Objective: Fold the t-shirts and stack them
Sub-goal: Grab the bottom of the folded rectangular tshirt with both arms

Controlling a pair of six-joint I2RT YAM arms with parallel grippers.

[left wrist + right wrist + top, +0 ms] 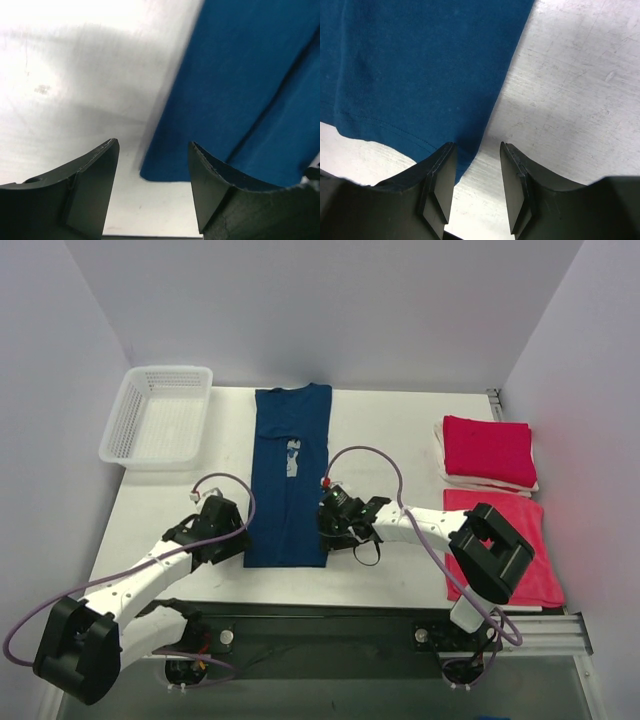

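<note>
The white basket (160, 370) sits at the far left of the worktop (400, 430), apart from the work. The left tool (153, 146) hangs low at the near left corner of the navy t-shirt (290, 490). Its jaws are apart, and the cloth's corner lies just between and ahead of its fingers with nothing pinched. The shirt lies mid-worktop as a long narrow strip, sides turned in, with the pale print partly showing.

The right tool (476, 146) stands at the near right corner, jaws likewise apart and empty. One finger seems to rest on the hem, though the wrist view is too close to be sure. Further right, the folded red t-shirts (488, 450) are stacked at the far side, and another red t-shirt (545, 565) lies flat nearer the arms.

The step in hand looks like the crosswise fold of the navy shirt. The next move calls for both tools to press down to the worktop and close on the two near corners alike. They would then carry the hem toward the collar together, so the strip stays square.
</note>
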